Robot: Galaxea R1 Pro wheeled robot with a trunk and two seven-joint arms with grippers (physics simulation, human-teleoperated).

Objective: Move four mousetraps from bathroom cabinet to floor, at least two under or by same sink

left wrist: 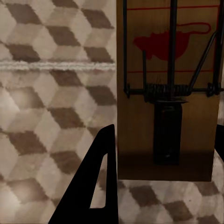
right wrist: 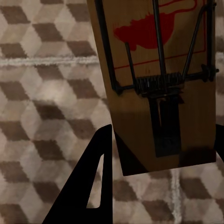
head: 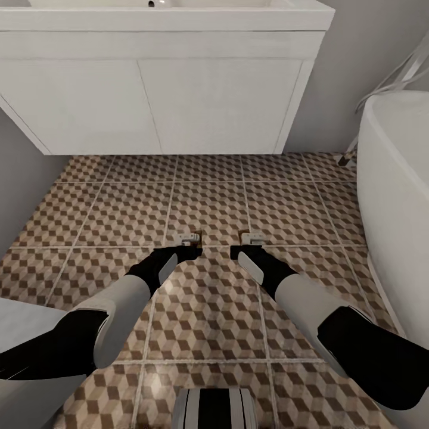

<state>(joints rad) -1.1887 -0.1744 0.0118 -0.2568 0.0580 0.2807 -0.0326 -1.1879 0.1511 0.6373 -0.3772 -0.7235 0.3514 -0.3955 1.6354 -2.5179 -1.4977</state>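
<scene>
Wooden mousetraps, one in each tool: left tool (head: 189, 245) grasping left mousetrap (left wrist: 168, 88), right tool (head: 244, 245) grasping right mousetrap (right wrist: 158, 84), low over bathroom floor (head: 208, 196).

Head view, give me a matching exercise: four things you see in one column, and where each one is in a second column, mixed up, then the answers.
Things:
1. sink
2. bathtub
3. left gripper
4. right gripper

Places:
A. along the right edge
B. low over the bathroom floor, at the left mousetrap
C. top of the picture, above the white vanity
D. low over the floor, at the right mousetrap

Pairs: 1-C, 2-A, 3-B, 4-D
</scene>
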